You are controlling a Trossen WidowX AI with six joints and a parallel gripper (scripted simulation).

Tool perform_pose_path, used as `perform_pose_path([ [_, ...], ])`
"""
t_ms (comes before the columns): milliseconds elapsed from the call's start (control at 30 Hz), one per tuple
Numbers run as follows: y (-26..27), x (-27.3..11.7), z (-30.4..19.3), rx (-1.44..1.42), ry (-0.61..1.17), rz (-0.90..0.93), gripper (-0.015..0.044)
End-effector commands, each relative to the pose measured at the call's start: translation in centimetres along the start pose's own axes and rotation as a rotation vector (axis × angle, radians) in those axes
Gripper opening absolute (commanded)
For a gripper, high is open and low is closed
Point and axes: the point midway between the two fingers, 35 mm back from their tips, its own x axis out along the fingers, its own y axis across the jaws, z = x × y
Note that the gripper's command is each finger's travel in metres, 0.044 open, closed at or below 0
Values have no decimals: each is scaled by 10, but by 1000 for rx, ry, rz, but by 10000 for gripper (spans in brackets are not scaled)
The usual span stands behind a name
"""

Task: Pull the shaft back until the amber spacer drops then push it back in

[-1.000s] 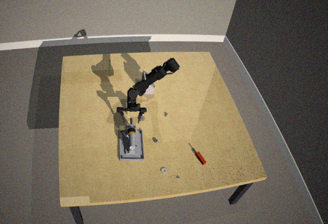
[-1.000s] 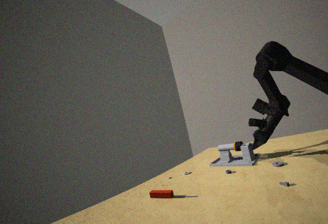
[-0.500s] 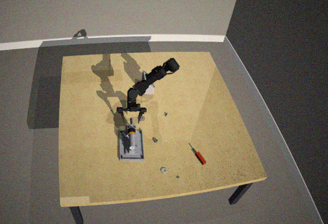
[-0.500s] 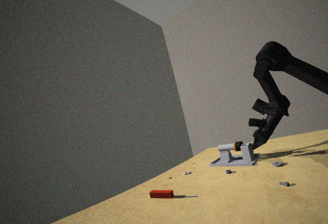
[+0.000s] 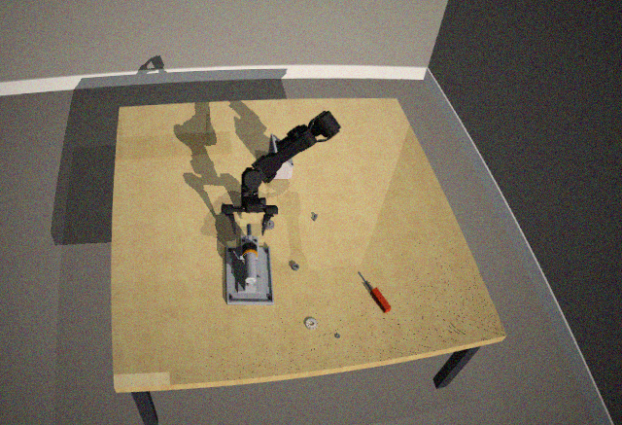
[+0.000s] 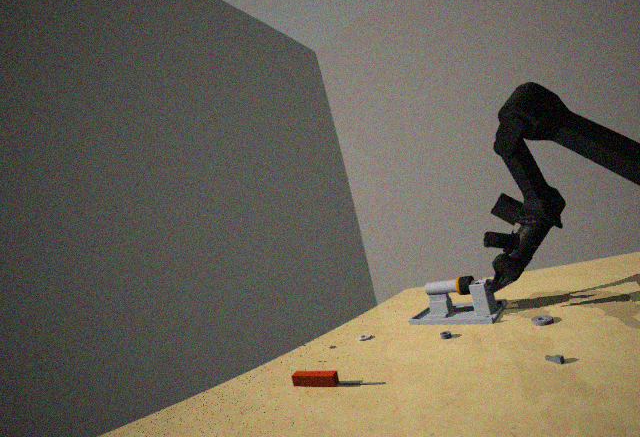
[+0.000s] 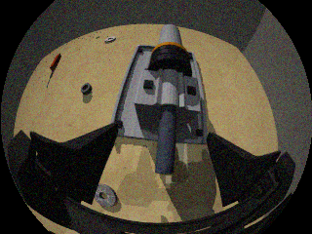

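The grey shaft (image 5: 249, 230) (image 7: 167, 141) sticks out of the slotted support block (image 6: 482, 299) (image 7: 146, 99) toward my gripper. The light grey cylindrical housing (image 5: 251, 268) (image 6: 440, 287) (image 7: 170, 34) lies at the other end of the base tray (image 5: 271, 279) (image 6: 454, 320). The amber spacer (image 5: 249, 250) (image 6: 458, 285) is a thin ring against the housing. Black spacers (image 6: 466, 285) (image 7: 170, 59) sit between it and the support block. My gripper (image 5: 248, 233) (image 7: 164, 133) is open and empty, one finger on each side of the shaft's free end, touching neither side in the wrist view.
A grey washer (image 5: 270, 224) (image 7: 112, 197) lies near one finger. A small nut (image 5: 293, 265) (image 6: 445, 335) (image 7: 86, 86), a bolt (image 5: 314, 216) (image 6: 554, 358), a pale washer (image 6: 364, 337) (image 7: 110, 39) and a red screwdriver (image 5: 380, 300) (image 6: 314, 378) lie beside the tray.
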Motion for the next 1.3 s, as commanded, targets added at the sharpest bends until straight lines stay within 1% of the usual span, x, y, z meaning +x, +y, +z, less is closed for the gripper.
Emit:
perform_pose_path([
  [0,-1,6,-1,7,3,-4,440],
  [367,-1,15,-1,7,3,-3,440],
  [867,1,14,-1,0,2,2,46],
  [1100,1,13,-1,2,3,1,0],
  [1267,1,11,-3,7,3,-3,0],
])
